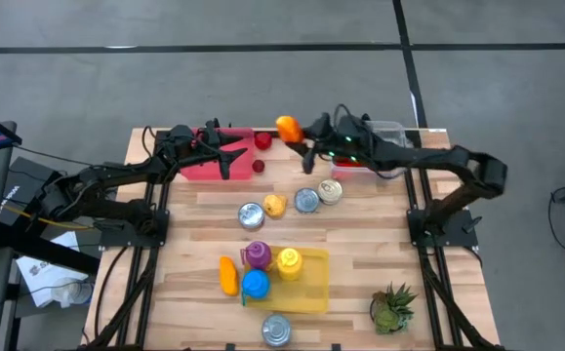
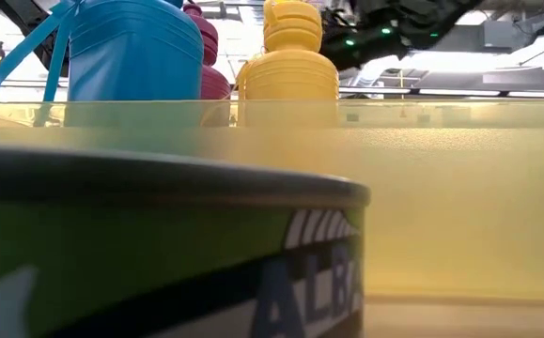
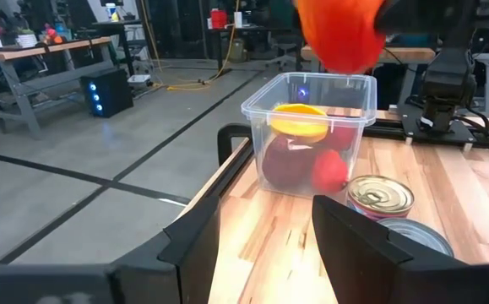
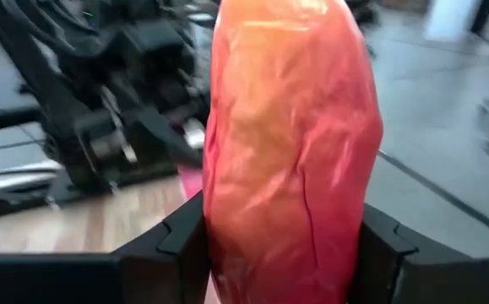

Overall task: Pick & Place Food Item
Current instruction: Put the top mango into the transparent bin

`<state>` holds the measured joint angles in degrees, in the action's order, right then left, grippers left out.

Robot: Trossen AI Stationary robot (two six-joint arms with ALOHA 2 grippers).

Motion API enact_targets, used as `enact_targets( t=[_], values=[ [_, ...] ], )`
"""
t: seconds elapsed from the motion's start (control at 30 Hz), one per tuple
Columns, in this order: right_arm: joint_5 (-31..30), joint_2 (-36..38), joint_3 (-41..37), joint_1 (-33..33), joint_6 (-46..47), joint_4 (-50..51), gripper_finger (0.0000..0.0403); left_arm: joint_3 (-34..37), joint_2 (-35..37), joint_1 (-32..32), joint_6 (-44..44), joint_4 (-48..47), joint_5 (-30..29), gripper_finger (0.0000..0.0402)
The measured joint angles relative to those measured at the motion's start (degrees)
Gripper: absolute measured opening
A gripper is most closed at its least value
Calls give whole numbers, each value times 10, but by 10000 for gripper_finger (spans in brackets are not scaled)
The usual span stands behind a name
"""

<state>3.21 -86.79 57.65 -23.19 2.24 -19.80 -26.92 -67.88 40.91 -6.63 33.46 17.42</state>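
A: Item one, right claw (image 1: 300, 137)?
B: Raised over the far edge of the counter (image 1: 360, 244), its fingers closed on an orange-red food item (image 1: 288, 127). The right wrist view shows the item (image 4: 290, 152) clamped between both fingers, filling most of the frame.

A: Left claw (image 1: 231, 156)?
B: Above the red bin (image 1: 196, 166) at the far left of the counter, fingers spread apart and holding nothing.

A: Containers?
B: A clear tub (image 3: 312, 135) at the far right edge, holding an orange slice (image 3: 299, 122) and red pieces (image 3: 328, 171). Yellow tray (image 1: 306, 292) near the front, carrying blue (image 1: 255, 284), purple (image 1: 258, 255) and yellow (image 1: 289, 261) bottles.

A: Loose stock?
B: Tins (image 1: 306, 200) mid-counter, one tin (image 1: 276, 331) at the front edge, and a potted plant (image 1: 392, 307) at the front right.
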Motion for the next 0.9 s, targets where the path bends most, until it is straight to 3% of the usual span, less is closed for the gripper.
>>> enact_targets(
  t=[0.2,0.33,0.47,0.9],
  values=[
    [-94,117,-95,-24,40,128,183,0,0,0,0,0,0,182],
    [-145,184,-98,-50,58,297,183,0,0,0,0,0,0,182],
    [-153,217,-98,-87,83,408,183,0,0,-1,0,0,0,182],
    [-141,161,-59,-148,68,596,183,0,0,-4,0,0,0,182]
  ],
)
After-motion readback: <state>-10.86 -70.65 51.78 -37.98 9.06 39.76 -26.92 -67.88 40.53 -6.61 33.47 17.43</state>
